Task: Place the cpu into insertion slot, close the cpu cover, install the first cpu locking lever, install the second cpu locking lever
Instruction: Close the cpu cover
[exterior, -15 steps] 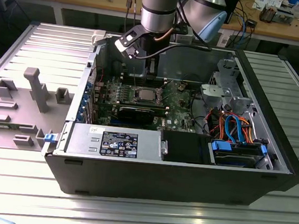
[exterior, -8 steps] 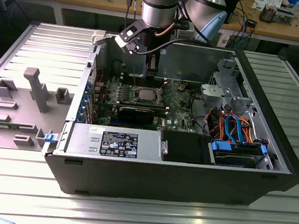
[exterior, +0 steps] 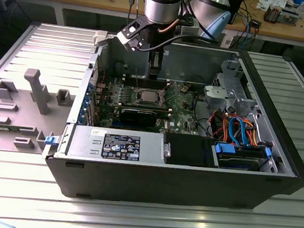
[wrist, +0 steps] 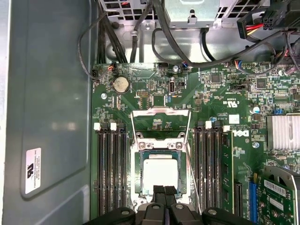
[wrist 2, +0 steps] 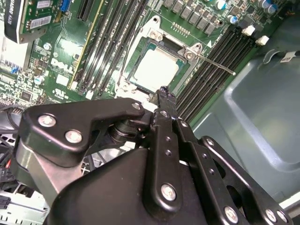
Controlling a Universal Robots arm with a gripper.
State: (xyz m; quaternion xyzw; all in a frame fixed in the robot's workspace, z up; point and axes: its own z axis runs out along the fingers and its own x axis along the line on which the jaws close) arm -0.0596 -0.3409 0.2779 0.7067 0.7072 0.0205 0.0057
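**Inspector:** Where do we find the cpu [wrist: 160, 173]?

**Technician:** We find it seated flat in the insertion slot [wrist: 137, 178], silvery top facing up. The cpu cover [wrist: 160, 113] is swung open on the side of the slot away from the gripper [wrist: 164, 190]. Green board shows through its window.

**Inspector:** What is the state of the gripper?

**Technician:** It hangs well above one edge of the slot. We read the jaws as narrow, tips together, with nothing between them. In the first wrist view they hide that edge of the slot. In the exterior view the tips are too small to judge.

**Inspector:** And the locking levers?

**Technician:** One thin lever [wrist 2: 215, 63] juts out unlatched beside the slot, over the memory slots [wrist 2: 211, 79]. The second one runs along the opposite side of the slot.
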